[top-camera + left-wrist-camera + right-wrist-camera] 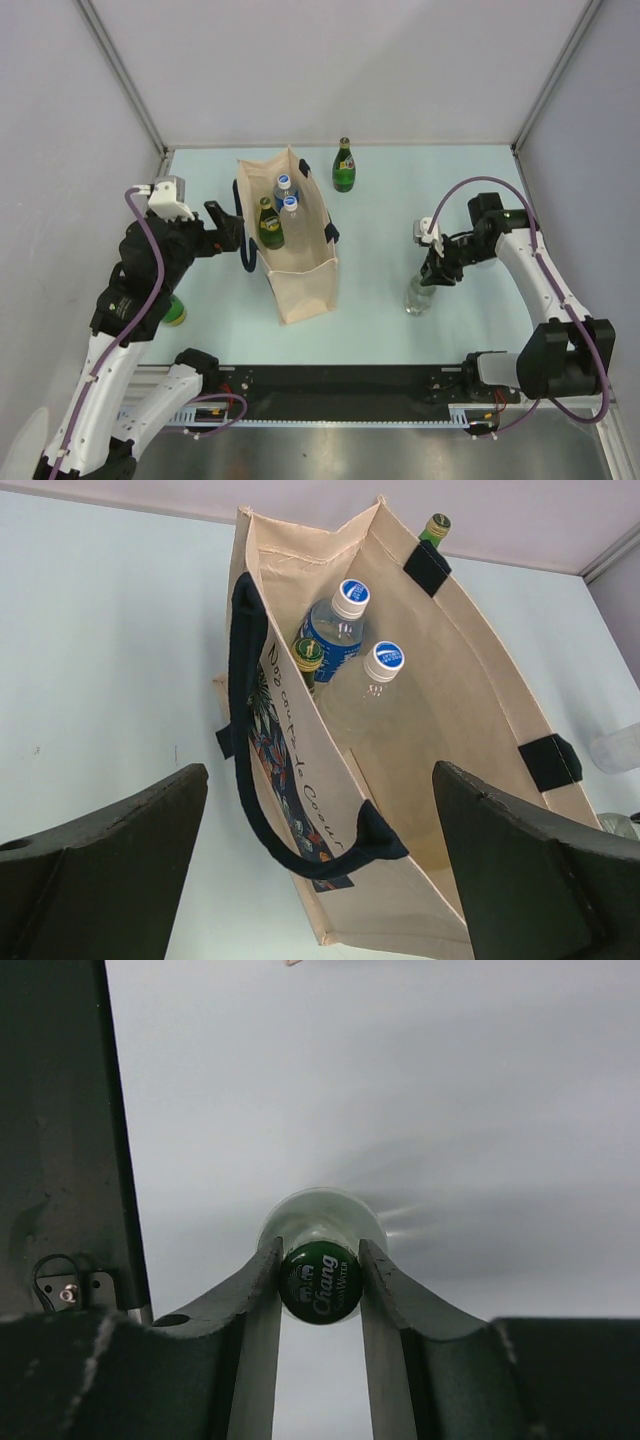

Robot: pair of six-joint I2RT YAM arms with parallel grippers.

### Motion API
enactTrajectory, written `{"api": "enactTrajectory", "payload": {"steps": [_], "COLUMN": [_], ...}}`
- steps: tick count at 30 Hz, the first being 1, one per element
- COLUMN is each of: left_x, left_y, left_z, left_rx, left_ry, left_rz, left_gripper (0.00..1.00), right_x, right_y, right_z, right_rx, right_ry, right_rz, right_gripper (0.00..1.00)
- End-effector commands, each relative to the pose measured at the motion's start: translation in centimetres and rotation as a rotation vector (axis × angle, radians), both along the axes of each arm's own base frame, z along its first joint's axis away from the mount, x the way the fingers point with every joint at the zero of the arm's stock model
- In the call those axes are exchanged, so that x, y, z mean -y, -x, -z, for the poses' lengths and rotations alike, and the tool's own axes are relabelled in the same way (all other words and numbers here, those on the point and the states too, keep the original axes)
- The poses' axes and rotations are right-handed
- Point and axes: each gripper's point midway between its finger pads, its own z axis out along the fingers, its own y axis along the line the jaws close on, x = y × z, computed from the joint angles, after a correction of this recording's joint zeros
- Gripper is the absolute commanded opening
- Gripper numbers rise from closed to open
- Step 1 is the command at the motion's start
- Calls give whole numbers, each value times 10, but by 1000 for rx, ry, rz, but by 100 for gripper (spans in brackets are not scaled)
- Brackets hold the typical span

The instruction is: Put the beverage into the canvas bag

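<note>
While my right gripper [432,276] is clamped on the neck of the clear bottle [418,298], upright on the table [400,200] well right of the canvas bag [305,285] — bare surface between, my left gripper [226,232] with jaws wide apart at the bag's left wall, inside the bag — two water bottles [290,210], one green bottle [268,222]

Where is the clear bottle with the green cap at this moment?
In the top view, the clear bottle stands on the table, right of the canvas bag, its neck clamped in the right tool.
</note>
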Motion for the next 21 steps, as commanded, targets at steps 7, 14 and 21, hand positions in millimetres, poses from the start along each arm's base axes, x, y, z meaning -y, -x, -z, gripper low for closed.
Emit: {"api": "enactTrajectory", "payload": {"steps": [7, 14, 21], "left_x": [0, -2, -5], "left_y": [-6, -4, -2], "left_z": [-10, -13, -13], "left_rx": [34, 41, 43], "left_ry": [24, 27, 36], "left_rz": [-16, -27, -41], "left_gripper": [100, 100, 100], "right_x": [-39, -67, -97], "right_y": [-22, -49, -72], "right_z": [-98, -181, -276], "right_rx": [115, 223, 306], "right_ry": [-128, -233, -415], "right_rz": [139, 227, 301], "right_gripper": [0, 0, 0]}}
